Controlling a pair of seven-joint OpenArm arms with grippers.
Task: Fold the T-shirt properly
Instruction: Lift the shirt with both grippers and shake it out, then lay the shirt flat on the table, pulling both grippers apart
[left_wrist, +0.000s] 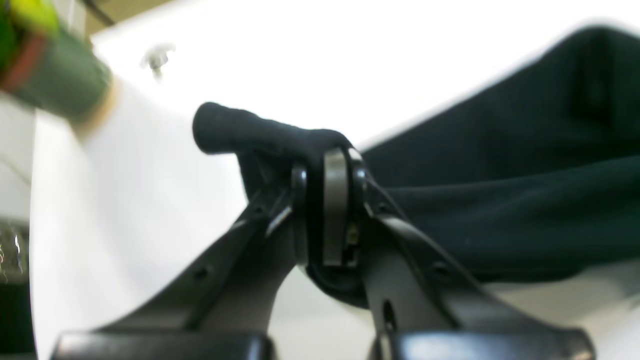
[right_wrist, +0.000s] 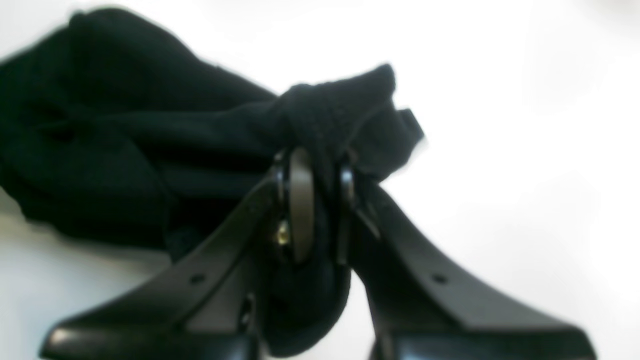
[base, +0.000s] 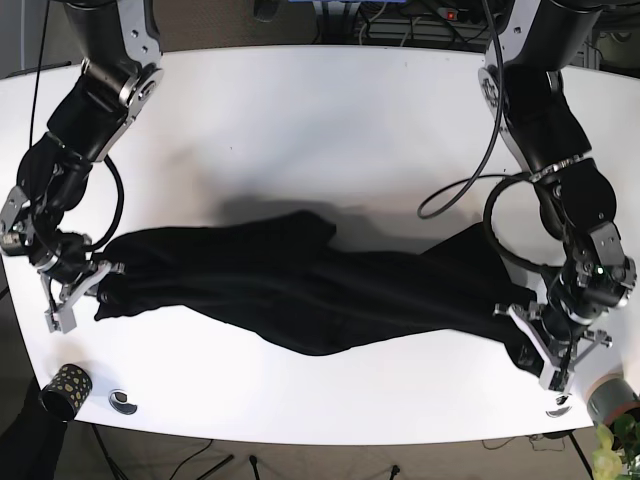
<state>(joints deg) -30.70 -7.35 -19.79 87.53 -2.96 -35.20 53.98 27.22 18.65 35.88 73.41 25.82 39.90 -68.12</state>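
Note:
A black T-shirt (base: 310, 285) is stretched lengthwise across the white table (base: 320, 140), lifted and sagging between the two arms. My left gripper (base: 530, 350) is on the base view's right, shut on one end of the shirt; in the left wrist view the gripper (left_wrist: 330, 165) pinches a bunched fold of black cloth (left_wrist: 500, 200). My right gripper (base: 95, 285) is on the base view's left, shut on the other end; in the right wrist view the gripper (right_wrist: 320, 165) clamps a twisted wad of cloth (right_wrist: 125, 150).
A dark patterned cup (base: 65, 385) and a small round object (base: 122, 402) sit near the front left table corner. A grey-green pot with a plant (base: 612, 405) stands at the front right corner, also blurred in the left wrist view (left_wrist: 55, 70). Cables hang behind the table.

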